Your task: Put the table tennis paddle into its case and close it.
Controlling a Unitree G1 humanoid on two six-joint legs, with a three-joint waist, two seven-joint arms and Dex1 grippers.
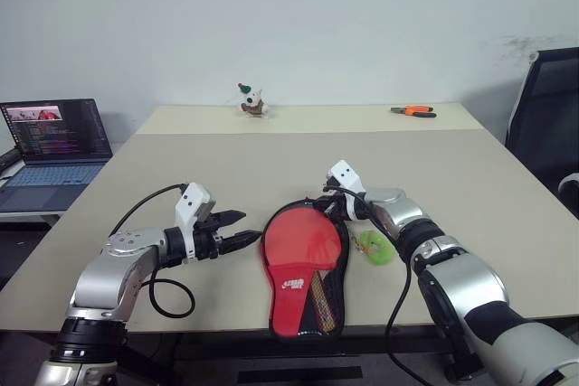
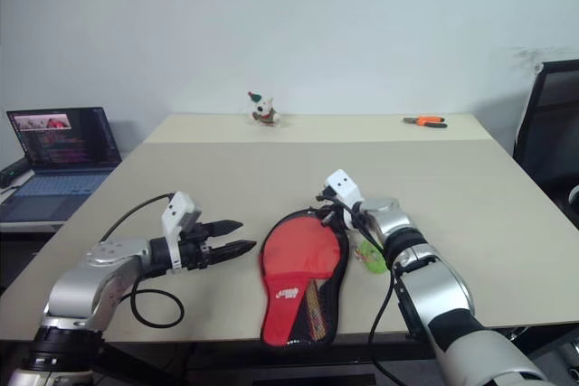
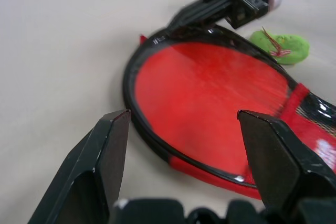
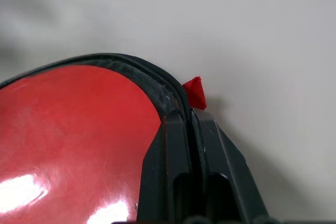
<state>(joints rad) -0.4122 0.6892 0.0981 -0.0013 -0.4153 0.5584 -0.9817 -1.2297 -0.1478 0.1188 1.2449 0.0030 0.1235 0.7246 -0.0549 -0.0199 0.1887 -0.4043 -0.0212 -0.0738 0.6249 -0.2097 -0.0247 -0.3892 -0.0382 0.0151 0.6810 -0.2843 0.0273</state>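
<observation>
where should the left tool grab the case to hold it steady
Probably the case rim on its round end, coming level from the robot's left. That zipper edge stands up around the paddle as a thin lip, and the open left tool already faces it.

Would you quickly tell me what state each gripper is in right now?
Left gripper: open, holding nothing, beside the case.
Right gripper: shut on the case's zipper edge at its round end.
</observation>
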